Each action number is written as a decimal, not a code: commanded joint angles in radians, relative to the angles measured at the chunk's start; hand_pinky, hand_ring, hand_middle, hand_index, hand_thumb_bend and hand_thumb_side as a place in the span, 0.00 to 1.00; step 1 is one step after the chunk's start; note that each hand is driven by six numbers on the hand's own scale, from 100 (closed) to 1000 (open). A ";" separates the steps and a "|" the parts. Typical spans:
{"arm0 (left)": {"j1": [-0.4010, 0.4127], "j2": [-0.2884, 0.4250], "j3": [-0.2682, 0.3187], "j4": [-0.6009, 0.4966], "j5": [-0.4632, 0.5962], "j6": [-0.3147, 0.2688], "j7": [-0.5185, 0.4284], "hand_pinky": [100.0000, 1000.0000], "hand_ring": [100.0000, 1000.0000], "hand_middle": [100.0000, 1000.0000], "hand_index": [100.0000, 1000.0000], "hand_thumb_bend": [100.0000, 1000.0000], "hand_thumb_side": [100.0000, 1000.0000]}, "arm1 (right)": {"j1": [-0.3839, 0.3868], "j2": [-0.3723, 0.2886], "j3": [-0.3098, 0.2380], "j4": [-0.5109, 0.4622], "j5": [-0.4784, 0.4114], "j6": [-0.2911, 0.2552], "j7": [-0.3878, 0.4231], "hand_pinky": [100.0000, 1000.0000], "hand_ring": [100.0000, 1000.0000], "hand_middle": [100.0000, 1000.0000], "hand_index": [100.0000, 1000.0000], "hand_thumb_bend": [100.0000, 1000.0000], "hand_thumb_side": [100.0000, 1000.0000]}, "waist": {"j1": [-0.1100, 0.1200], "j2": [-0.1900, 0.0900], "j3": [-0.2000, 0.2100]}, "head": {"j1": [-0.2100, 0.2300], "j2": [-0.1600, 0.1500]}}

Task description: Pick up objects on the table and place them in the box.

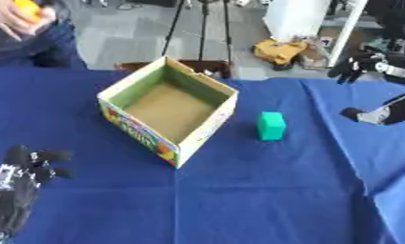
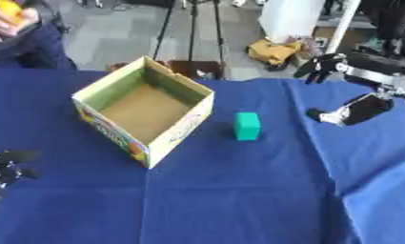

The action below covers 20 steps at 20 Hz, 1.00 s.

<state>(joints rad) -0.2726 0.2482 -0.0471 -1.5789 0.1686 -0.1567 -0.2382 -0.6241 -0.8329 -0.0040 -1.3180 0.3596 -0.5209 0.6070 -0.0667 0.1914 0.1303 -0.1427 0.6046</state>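
Observation:
A green block [image 1: 271,126] stands on the blue tablecloth [image 1: 238,200], just right of an open cardboard box [image 1: 169,108] with a printed outer wall and nothing inside it. My right hand [image 2: 320,67] hangs in the air at the far right, above the table's back edge, fingers spread and holding nothing; it is well apart from the block. My left hand [image 1: 22,174] hangs above the table at the lower left with its fingers roughly level and relaxed.
A person stands at the far left behind the table, a hand around an orange thing [image 1: 28,9]. Tripod legs and a yellow object [image 1: 278,50] lie on the floor beyond. A fold in the cloth runs down the right side.

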 commanded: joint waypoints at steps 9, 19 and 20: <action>-0.014 0.032 -0.015 -0.010 -0.004 -0.002 -0.015 0.56 0.77 0.54 0.58 0.34 1.00 | -0.182 0.069 0.002 0.308 0.169 -0.043 0.011 0.68 0.73 0.82 0.88 0.29 0.33 | -0.008 -0.013 0.039 | -0.018 0.006; -0.022 0.034 -0.026 -0.012 -0.002 -0.003 -0.026 0.56 0.77 0.53 0.58 0.33 1.00 | -0.249 0.126 -0.010 0.464 0.245 -0.043 0.005 0.69 0.73 0.81 0.88 0.21 0.38 | -0.011 -0.011 0.075 | -0.047 0.005; -0.023 0.034 -0.027 -0.012 -0.002 -0.003 -0.027 0.56 0.77 0.53 0.58 0.33 1.00 | -0.251 0.132 -0.010 0.474 0.249 -0.042 0.005 0.69 0.73 0.81 0.88 0.21 0.39 | -0.011 -0.010 0.077 | -0.049 0.004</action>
<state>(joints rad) -0.2804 0.2642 -0.0712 -1.5786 0.1665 -0.1582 -0.2622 -0.8511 -0.6806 -0.0022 -0.8489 0.5968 -0.5471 0.5995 -0.0807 0.1951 0.2076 -0.1869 0.6067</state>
